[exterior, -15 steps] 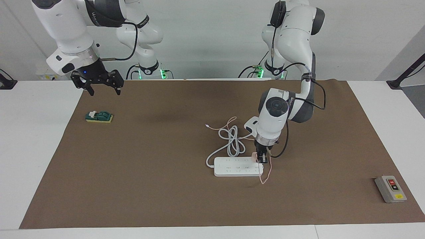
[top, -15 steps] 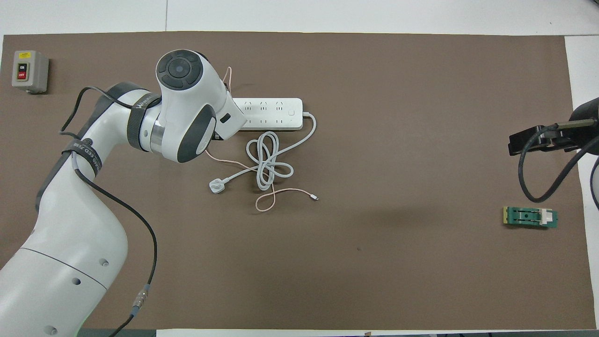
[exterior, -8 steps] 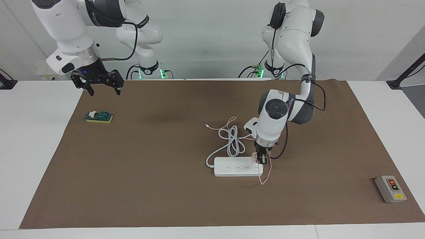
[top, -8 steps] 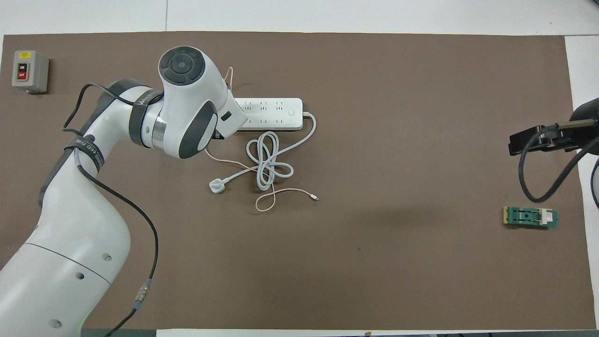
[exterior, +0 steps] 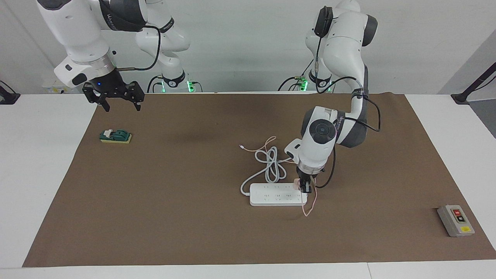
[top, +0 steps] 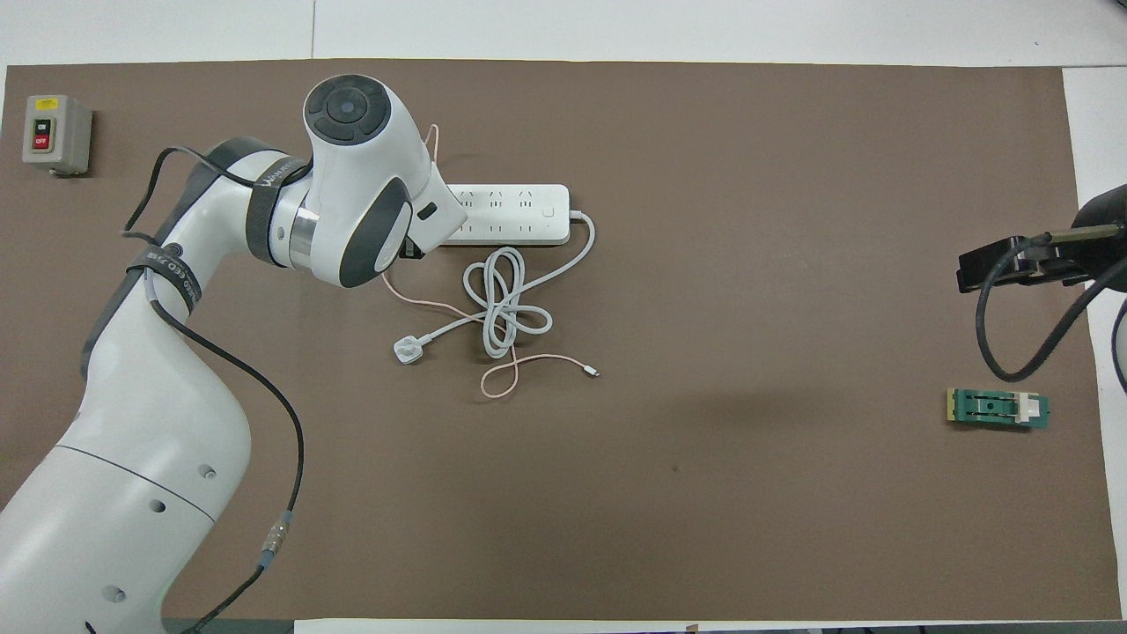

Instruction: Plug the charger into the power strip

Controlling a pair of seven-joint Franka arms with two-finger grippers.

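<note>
The white power strip (exterior: 277, 195) (top: 515, 214) lies flat near the middle of the brown mat. My left gripper (exterior: 306, 186) points straight down over the strip's end toward the left arm's side, shut on the pale-pink charger (exterior: 297, 183). The charger sits against the strip's top at its row nearer to the robots; its prongs are hidden. Its thin pink cable (exterior: 309, 209) (top: 519, 365) loops off the strip's end. In the overhead view the left wrist covers gripper and charger. My right gripper (exterior: 122, 107) hangs open and waits above the mat's corner.
The strip's thick white cord (exterior: 271, 164) (top: 506, 304) lies coiled nearer to the robots and ends in a white plug (top: 407, 350). A grey button box (exterior: 456, 220) (top: 55, 134) sits toward the left arm's end. A green block (exterior: 115, 136) (top: 998, 409) lies below the right gripper.
The left arm's wrist and elbow have shifted slightly, while its gripper stays with the charger at the strip's end. The right arm has not moved.
</note>
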